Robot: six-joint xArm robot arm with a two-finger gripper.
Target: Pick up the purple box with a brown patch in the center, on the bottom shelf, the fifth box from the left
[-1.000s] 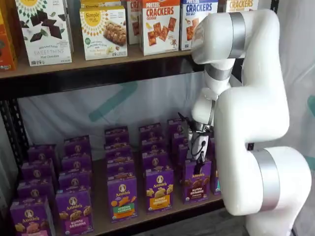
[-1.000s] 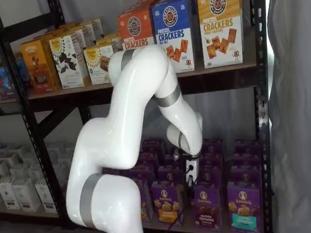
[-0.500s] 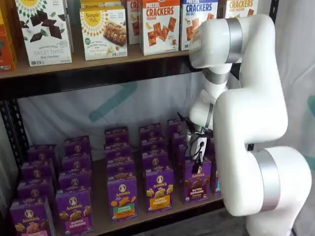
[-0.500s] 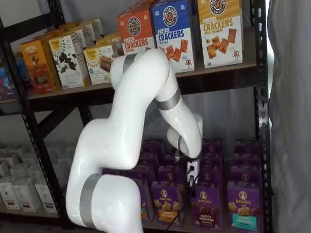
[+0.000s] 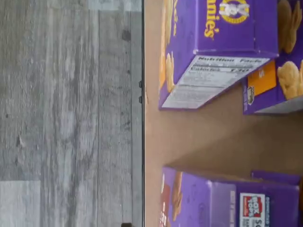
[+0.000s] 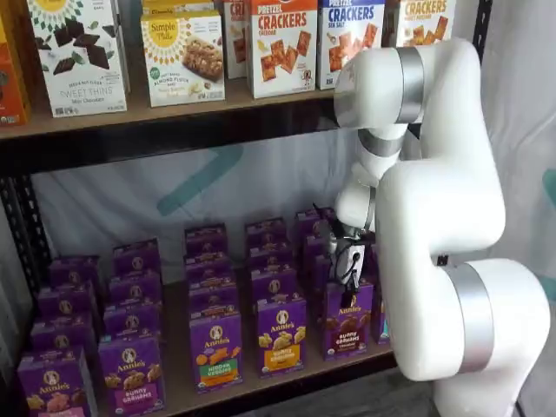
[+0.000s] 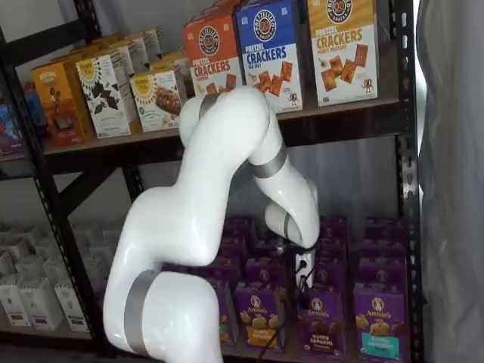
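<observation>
A: Wrist view first: what shows there?
B: The front edge of the bottom shelf [image 5: 156, 142], a brownish board, with grey plank flooring [image 5: 66, 113] beyond that edge. Purple cartons stand on the board. One shows a nutrition panel [image 5: 213, 80] on its side, and an orange-banded carton [image 5: 274, 85] stands just beside it. Which of these is the task's carton I cannot tell from this view.

A: And the purple box itself?
B: In both shelf views the purple box [image 6: 348, 320] stands upright in the front row of the bottom shelf [image 6: 261, 382], with dark brown cookies pictured at its centre. The carton with the orange-yellow band [image 6: 281, 334] is just beside it. In a shelf view the purple box [image 7: 319, 329] sits between the orange-banded carton [image 7: 262, 315] and a teal-banded one [image 7: 378, 321].

A: Where is the end effector?
B: The end effector [image 6: 350, 280] is down beside the purple box, close to it. In a shelf view the end effector [image 7: 304, 281] shows as a white body with dark fingers low beside the same carton.

A: How wide is it?
B: I cannot tell. The fingers are small and dark against the cartons, no gap is plain, and nothing is visibly gripped.
</observation>
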